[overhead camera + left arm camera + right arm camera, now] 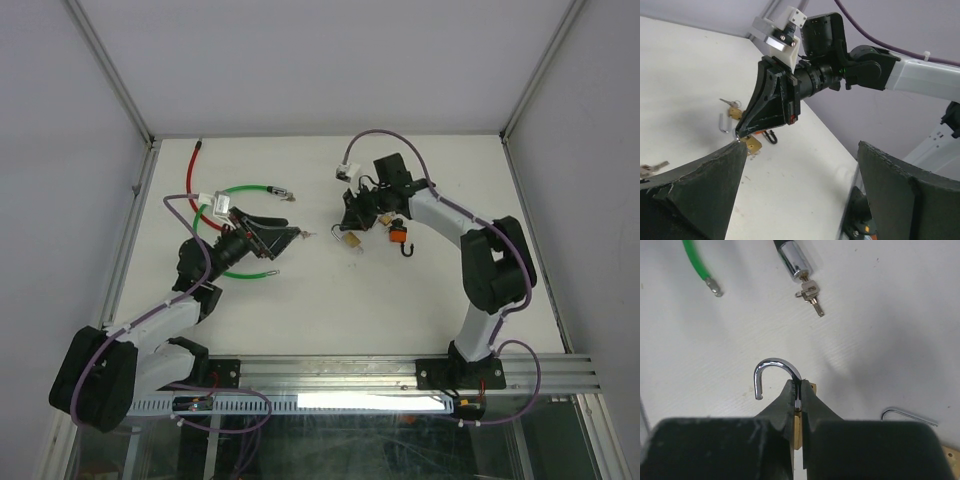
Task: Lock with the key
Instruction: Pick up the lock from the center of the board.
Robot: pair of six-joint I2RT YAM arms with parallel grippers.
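So far, the right gripper (798, 390) pinches the padlock (776, 365) by its open shackle. Left of the padlock, the left gripper (285, 238) hangs spread near a key (652, 167). Locking is not yet done.

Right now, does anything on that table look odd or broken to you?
Nothing looks broken. One oddity: the brass padlock, pinched by the right gripper, has its shackle swung open, free end out of the body.
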